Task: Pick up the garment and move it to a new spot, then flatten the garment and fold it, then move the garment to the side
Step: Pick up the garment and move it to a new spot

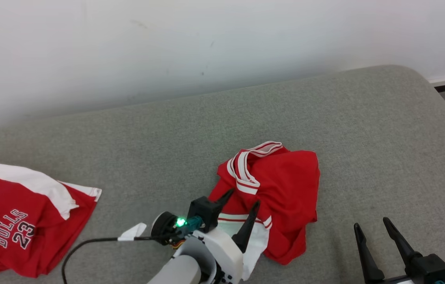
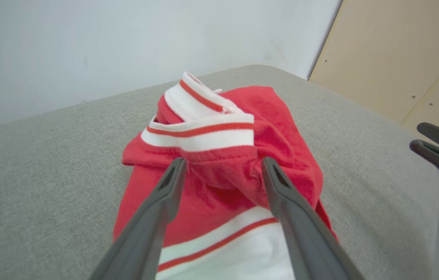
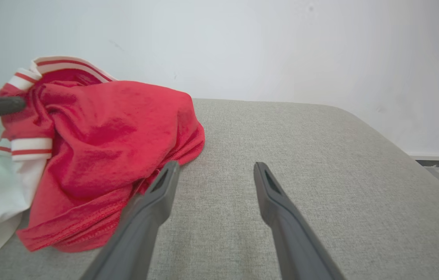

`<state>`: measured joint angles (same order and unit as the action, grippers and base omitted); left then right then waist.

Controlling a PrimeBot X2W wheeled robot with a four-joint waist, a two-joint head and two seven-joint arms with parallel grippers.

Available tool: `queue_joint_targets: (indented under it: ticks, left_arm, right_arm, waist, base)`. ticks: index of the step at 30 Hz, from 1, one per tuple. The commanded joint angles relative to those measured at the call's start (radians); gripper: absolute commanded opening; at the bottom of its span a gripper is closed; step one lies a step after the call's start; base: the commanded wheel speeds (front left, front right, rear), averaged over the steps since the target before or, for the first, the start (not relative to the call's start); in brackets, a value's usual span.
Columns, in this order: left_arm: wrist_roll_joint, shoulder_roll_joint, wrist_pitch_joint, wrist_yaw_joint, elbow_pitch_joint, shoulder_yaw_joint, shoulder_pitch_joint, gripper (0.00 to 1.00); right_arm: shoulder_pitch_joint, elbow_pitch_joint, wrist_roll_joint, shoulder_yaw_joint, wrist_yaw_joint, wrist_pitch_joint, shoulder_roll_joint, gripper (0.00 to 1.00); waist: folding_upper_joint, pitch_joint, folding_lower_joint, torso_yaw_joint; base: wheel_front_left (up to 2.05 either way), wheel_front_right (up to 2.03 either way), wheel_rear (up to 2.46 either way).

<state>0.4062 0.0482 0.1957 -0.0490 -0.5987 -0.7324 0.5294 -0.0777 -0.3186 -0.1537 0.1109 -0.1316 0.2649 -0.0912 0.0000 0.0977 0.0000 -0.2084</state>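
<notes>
Straddling the crumpled garment (image 1: 285, 177), the left gripper (image 1: 244, 197) stood open; the right gripper (image 1: 371, 222) sat open beside it. Flattening likely needed both gripping opposite edges.

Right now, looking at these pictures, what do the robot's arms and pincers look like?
The left pincer and right pincer each have two long, dark fingers tapering to points. Behind the left one sits a black wrist block with a glowing green light, then a rounded white forearm. A thin black cable with a white tag runs to that wrist.
</notes>
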Motion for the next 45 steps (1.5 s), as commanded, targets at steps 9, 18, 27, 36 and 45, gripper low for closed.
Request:
queue_joint_targets:
  ticks: [9,18,27,36,45]
  left_arm:
    - [0.013,0.058,0.048,-0.087,0.106,0.038,-0.114,1.0]
    - [0.033,0.235,-0.038,-0.191,0.095,0.151,-0.144,1.0]
    - [0.014,0.368,-0.15,-0.218,-0.007,0.188,-0.066,1.0]
    - [0.007,0.387,-0.169,-0.202,-0.137,0.181,0.017,1.0]
    - [0.044,0.356,-0.194,-0.129,-0.282,0.167,0.054,1.0]
  right_arm:
    - [0.036,0.01,0.016,-0.012,0.002,-0.001,-0.024,1.0]
    - [0.054,0.018,0.019,-0.016,0.002,-0.001,-0.023,1.0]
    - [0.027,0.022,0.014,-0.011,0.002,-0.001,-0.012,1.0]
    - [-0.003,0.026,0.008,-0.01,0.002,-0.001,-0.004,1.0]
    - [-0.021,0.024,0.006,-0.012,0.002,-0.001,-0.001,1.0]
  waist:
    - [0.0,-0.06,0.0,0.054]
    - [0.0,-0.062,0.0,0.081]
    - [0.0,-0.012,0.0,0.088]
    - [0.0,0.042,0.0,0.062]
    - [0.0,0.083,0.0,0.035]
  base:
    - [0.0,0.0,0.0]
    - [0.0,0.0,0.0]
    - [0.0,0.0,0.0]
    - [0.0,0.0,0.0]
    - [0.0,0.0,0.0]
